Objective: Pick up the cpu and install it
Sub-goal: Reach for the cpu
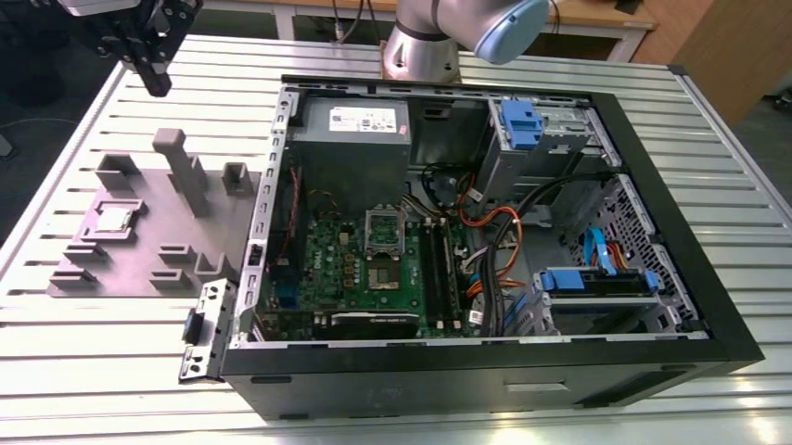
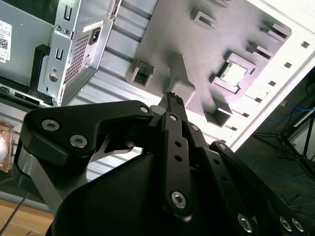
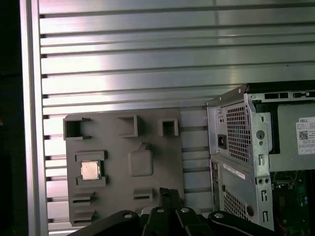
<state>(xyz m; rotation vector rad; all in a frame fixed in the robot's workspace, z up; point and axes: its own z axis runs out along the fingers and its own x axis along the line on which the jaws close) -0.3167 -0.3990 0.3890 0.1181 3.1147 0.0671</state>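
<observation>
One arm, one tool (image 1: 156,85), up over the worktop (image 1: 111,389) at the exterior view's left, above the far end of the tray and clear of it. Tool is narrow: in both wrist views the fingertips (image 3: 169,192) sit pressed close together with nothing between them. Tool tip (image 2: 173,96) points down toward the tray.

One cpu (image 1: 114,219), silver-grey top, lying flat in a square pocket of the one grey tray (image 1: 124,271). It is not touched by anything and is well apart from the tool. Same chip is seen in the first wrist view (image 3: 90,170) and in the second wrist view (image 2: 235,73). The tray (image 3: 115,147) lies flat on the slatted metal worktop, just beside the case, with several raised blocks and posts on it.

One open black PC case (image 1: 693,278) lies on its side at the exterior view's right of the tray. Inside it:
- one green motherboard (image 1: 359,278)
- one metal socket frame (image 1: 385,229) on the motherboard
- one grey power supply (image 1: 351,139)
- two blue drive brackets (image 1: 521,120) (image 1: 596,281)
</observation>
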